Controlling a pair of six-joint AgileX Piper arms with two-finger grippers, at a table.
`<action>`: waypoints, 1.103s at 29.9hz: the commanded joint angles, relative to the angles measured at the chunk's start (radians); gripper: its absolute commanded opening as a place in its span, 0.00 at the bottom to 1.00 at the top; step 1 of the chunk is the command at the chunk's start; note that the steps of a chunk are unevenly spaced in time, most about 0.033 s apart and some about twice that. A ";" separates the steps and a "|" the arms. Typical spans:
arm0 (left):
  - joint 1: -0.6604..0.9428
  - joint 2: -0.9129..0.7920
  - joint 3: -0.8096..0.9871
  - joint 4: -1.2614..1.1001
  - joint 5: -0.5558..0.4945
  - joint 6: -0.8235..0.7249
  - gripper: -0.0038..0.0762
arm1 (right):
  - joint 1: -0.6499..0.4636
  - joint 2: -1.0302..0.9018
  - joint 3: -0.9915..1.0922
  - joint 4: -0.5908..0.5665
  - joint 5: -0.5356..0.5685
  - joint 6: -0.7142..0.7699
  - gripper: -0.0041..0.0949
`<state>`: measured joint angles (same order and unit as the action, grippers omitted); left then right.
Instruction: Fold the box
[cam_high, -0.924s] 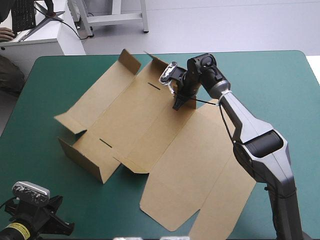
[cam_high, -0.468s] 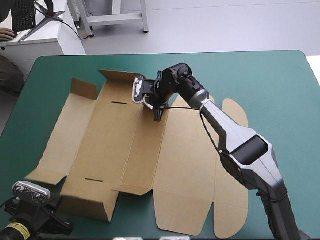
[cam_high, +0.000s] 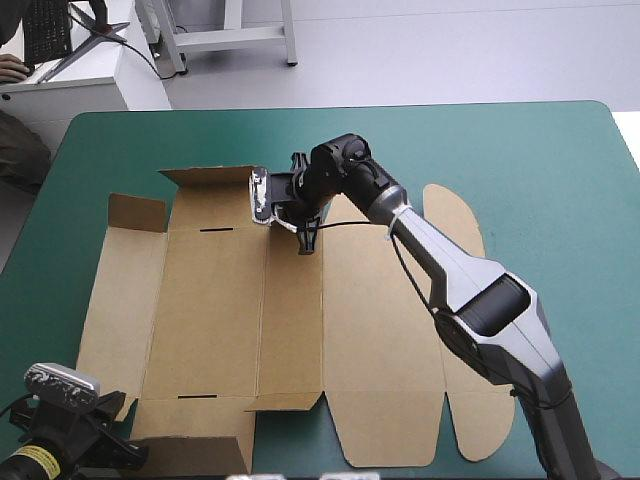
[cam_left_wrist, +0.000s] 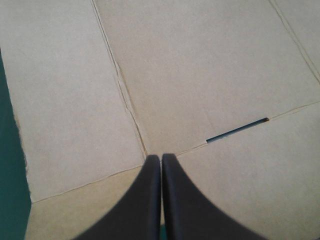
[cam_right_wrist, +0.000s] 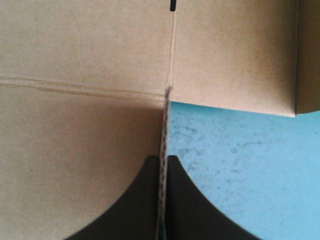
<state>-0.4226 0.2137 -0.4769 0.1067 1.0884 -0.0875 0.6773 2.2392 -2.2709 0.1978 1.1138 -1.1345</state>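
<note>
By the box's near left corner, the left gripper (cam_left_wrist: 161, 159) sits over the board with its black fingers pressed together and nothing between them. The brown box (cam_high: 290, 330) lies spread flat on the teal-green cover (cam_high: 560, 180), with its far left and near left flaps raised. At the middle of the box's far edge, the right gripper (cam_high: 308, 240) pinches a board edge. A good fold likely calls for a firm, low pinch turned along the crease, with the near corner pinned so the sheet cannot slide.

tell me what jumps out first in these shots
The brown box, a cut sheet lying mostly flat, covers much of the teal-green table. The right pincer is shut on a board edge at the box's far side, while the left pincer sits shut by its near left corner.
</note>
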 joint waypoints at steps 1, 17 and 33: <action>-0.005 0.013 -0.024 0.006 -0.053 -0.006 0.04 | -0.002 -0.072 -0.034 0.015 -0.016 0.024 0.03; -0.005 0.013 -0.024 0.008 -0.053 -0.010 0.04 | -0.017 -0.130 -0.034 -0.124 -0.043 0.204 0.44; -0.005 0.013 -0.024 0.008 -0.053 -0.010 0.04 | -0.383 -0.514 0.094 -0.404 0.104 0.636 0.10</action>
<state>-0.4226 0.2137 -0.4769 0.1077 1.0884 -0.0875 0.3751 1.8500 -2.1969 -0.1807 1.2060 -0.5424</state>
